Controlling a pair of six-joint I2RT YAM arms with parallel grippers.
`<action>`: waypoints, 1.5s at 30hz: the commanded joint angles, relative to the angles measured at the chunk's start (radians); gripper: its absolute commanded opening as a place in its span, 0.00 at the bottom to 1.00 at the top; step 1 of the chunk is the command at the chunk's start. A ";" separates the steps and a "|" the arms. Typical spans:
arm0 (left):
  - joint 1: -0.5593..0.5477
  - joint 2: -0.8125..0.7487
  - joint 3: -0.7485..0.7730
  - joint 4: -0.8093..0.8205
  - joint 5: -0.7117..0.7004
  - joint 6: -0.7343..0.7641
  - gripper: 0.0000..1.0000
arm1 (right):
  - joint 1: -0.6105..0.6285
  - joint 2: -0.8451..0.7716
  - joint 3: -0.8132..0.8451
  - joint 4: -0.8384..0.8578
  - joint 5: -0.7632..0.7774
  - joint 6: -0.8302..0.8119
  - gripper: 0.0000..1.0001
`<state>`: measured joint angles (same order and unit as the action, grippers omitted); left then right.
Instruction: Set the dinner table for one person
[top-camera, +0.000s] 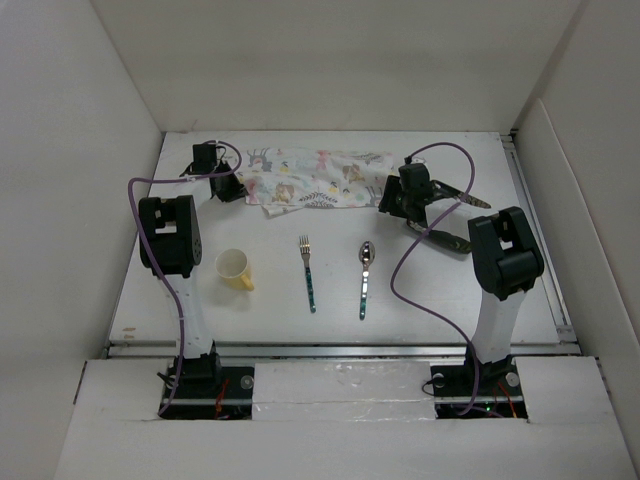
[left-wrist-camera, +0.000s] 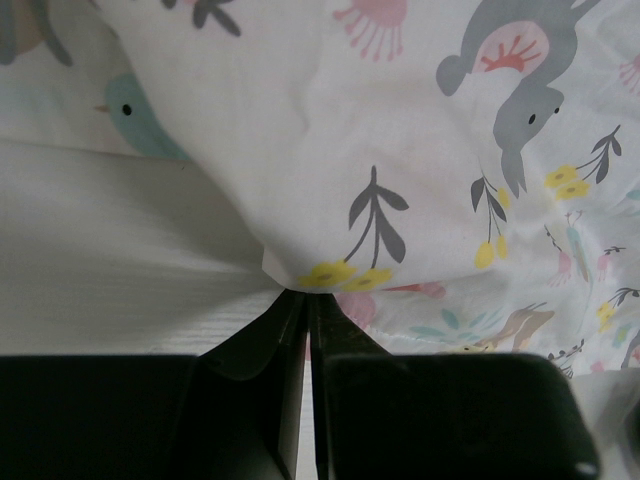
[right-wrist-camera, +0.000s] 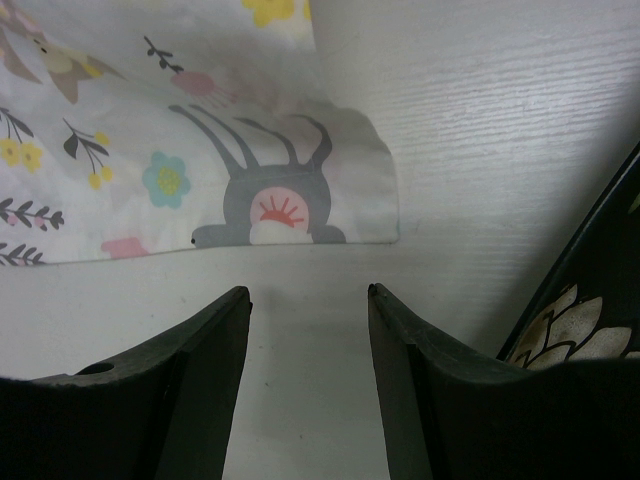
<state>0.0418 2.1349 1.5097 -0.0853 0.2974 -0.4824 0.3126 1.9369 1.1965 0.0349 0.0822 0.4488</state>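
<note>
Top view: dinner table (top-camera: 440, 290) fills the middle of the frame, white and matte, walled in by white panels. Both arm bases sit at the bottom edge.

Patterned placemat (top-camera: 310, 178) lies rumpled along the upper part of the table, not flat, lower edge uneven.

Left gripper (left-wrist-camera: 305, 295): fingers pressed together on a corner of the placemat, cloth bunched and pulled to a point right at the tips. In the top view that's the lower-left end of the cloth.

Right gripper (right-wrist-camera: 307, 292): fingers spread, holding nothing, bare table between them. The placemat's corner with the grey animal print lies just beyond the tips, not touching. In the top view the gripper is at the right end of the cloth.

A dark shape with a pale leaf pattern (right-wrist-camera: 585, 325) sits at the lower right of the right wrist view; can't tell what it is.

Below the placemat in the top view, left to right: yellow cup (top-camera: 234, 268) standing upright, fork (top-camera: 308, 270) with tines up-frame, spoon (top-camera: 365, 278) with bowl up-frame. Both have teal handles. All three are apart from each other and from the cloth.

Purple cables (top-camera: 400, 270) loop off both arms.
</note>
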 joint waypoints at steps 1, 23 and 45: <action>-0.003 0.017 0.061 0.039 0.029 -0.015 0.00 | 0.005 0.005 0.063 -0.001 0.063 0.013 0.56; 0.070 -0.261 -0.069 0.079 -0.020 -0.021 0.00 | 0.065 0.050 0.077 -0.044 0.087 -0.013 0.58; 0.052 -0.253 -0.101 0.102 -0.027 -0.016 0.00 | 0.115 0.169 0.230 -0.096 -0.033 -0.044 0.48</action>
<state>0.1047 1.9369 1.4178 -0.0265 0.2722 -0.5026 0.4324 2.0907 1.3872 -0.0029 0.0612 0.4114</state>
